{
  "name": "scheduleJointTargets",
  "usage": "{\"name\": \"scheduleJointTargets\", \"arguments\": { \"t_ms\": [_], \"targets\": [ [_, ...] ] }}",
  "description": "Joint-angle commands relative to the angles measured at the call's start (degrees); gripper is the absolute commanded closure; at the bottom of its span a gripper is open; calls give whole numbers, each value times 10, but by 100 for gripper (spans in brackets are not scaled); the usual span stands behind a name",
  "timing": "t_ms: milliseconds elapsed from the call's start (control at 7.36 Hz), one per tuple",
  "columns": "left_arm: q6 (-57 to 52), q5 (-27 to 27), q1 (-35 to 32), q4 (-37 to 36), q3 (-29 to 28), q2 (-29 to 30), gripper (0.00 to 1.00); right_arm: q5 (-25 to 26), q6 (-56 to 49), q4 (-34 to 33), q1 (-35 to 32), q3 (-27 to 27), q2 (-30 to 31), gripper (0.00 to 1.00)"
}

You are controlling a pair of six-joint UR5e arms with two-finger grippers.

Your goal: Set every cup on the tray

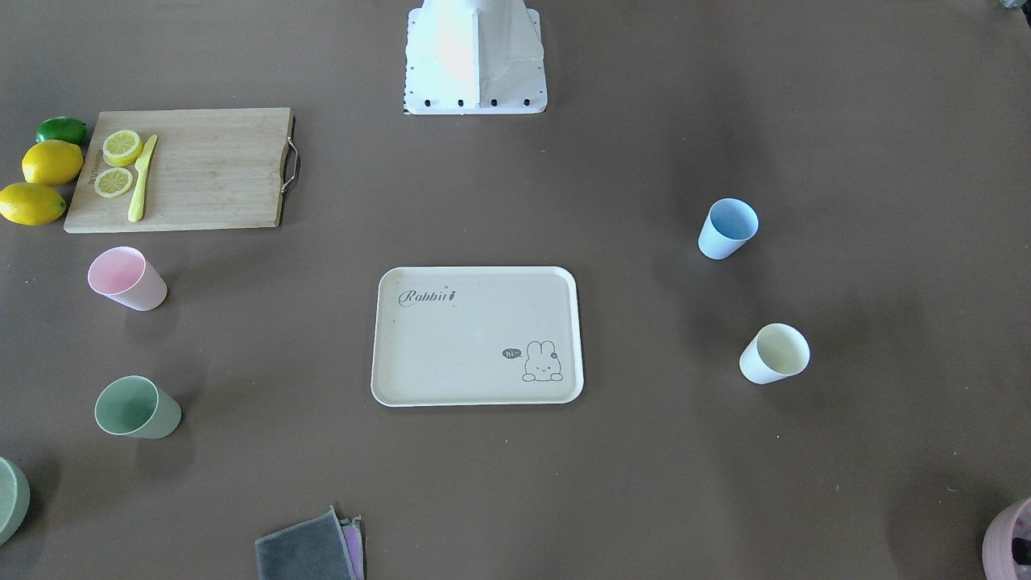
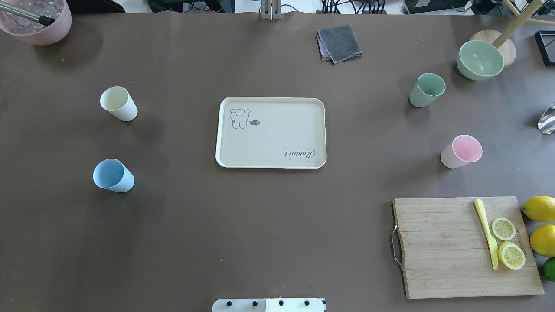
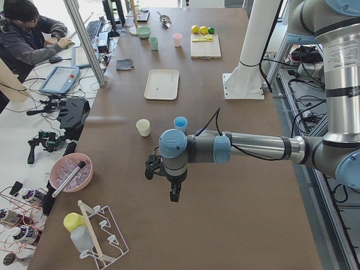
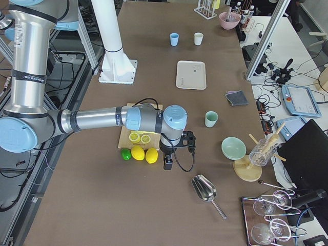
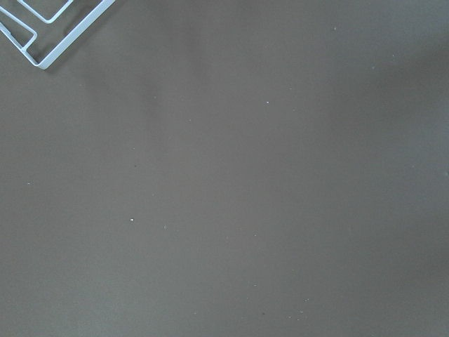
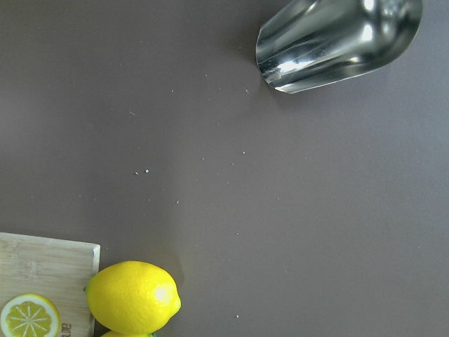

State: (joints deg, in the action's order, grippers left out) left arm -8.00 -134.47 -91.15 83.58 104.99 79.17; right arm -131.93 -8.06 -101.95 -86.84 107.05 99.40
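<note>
The beige Rabbit tray point(image 2: 271, 143) lies bare at the table's middle, also in the front-facing view point(image 1: 451, 346). All cups stand upright on the table, apart from it. The cream cup point(image 2: 118, 103) and blue cup point(image 2: 113, 175) are on my left side. The sage green cup point(image 2: 427, 89) and pink cup point(image 2: 461, 151) are on my right side. My left gripper point(image 3: 174, 192) hangs over bare table beyond the left end, seen only in the left side view. My right gripper point(image 4: 167, 163) hovers beside the lemons, seen in the right side view. I cannot tell whether either is open or shut.
A wooden cutting board point(image 2: 442, 255) with lemon slices and a yellow knife point(image 2: 486, 232) sits front right, whole lemons point(image 2: 540, 209) beside it. A green bowl point(image 2: 480, 60), grey cloth point(image 2: 339, 42), pink bowl point(image 2: 37, 19) and metal scoop point(image 6: 337, 42) lie around the edges.
</note>
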Motion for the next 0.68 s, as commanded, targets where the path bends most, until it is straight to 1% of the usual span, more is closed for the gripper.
{"name": "scheduleJointTargets", "arguments": {
  "t_ms": [0, 136, 543],
  "targets": [
    [0, 11, 0, 0, 1, 3, 2, 0, 0, 0, 0, 0, 0, 0],
    [1, 24, 0, 1, 6, 4, 2, 0, 0, 0, 0, 0, 0, 0],
    [1, 28, 1, 3, 18, 15, 2, 4, 1, 1, -2, 5, -3, 0]
  ]
}}
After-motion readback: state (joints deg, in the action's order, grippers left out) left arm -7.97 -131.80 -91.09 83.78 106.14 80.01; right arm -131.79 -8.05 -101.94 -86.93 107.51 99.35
